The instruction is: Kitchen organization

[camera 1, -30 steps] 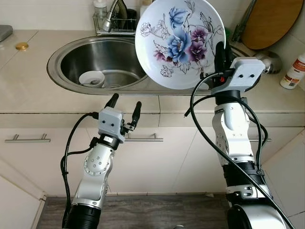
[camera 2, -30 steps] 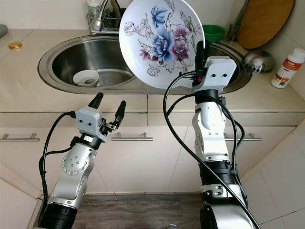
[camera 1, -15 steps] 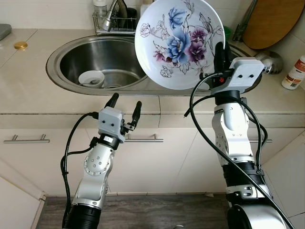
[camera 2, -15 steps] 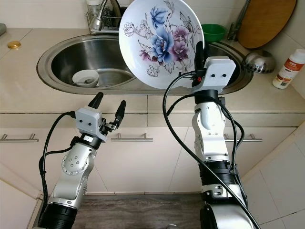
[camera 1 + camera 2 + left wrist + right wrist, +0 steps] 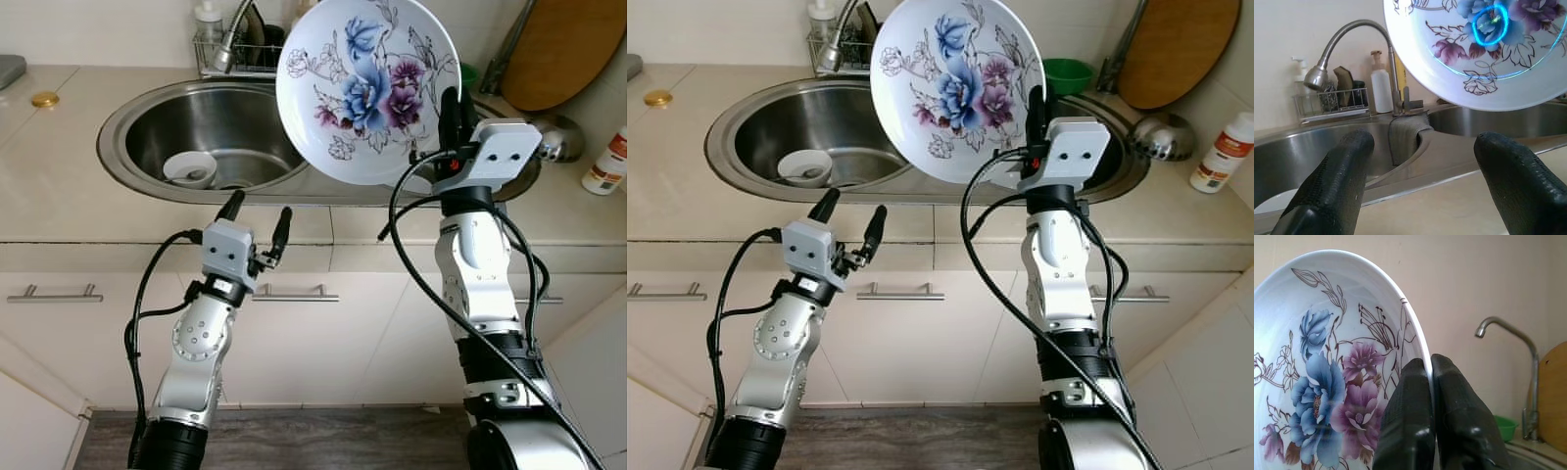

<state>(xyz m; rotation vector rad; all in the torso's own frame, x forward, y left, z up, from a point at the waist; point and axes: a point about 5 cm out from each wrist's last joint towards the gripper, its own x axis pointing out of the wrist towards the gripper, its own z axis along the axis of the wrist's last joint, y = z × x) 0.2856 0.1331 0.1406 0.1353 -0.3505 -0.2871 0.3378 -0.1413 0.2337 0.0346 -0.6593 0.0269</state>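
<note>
A large white plate [image 5: 367, 88] painted with blue and purple flowers stands tilted on edge above the sink's front rim. My right gripper [image 5: 455, 110] is shut on the plate's right edge, and its fingers [image 5: 1418, 406] pinch the rim. My left gripper [image 5: 257, 217] is open with nothing in it, in front of the counter edge and below the plate [image 5: 1484, 49]. A small white bowl [image 5: 190, 167] lies in the left basin of the steel sink [image 5: 137, 117].
A curved tap [image 5: 1342, 39] and a wire rack with bottles [image 5: 235, 49] stand behind the sink, and a grey cloth [image 5: 1403, 134] hangs over the divider between its basins. A wooden board [image 5: 563, 49], a steel bowl [image 5: 1161, 135], a green bowl [image 5: 1068, 73] and a white bottle [image 5: 609, 162] are at the right. Cabinet handles [image 5: 54, 293] run below.
The whole view has shifted slightly, so the camera moved. Both arms and the held plate keep their places relative to it.
</note>
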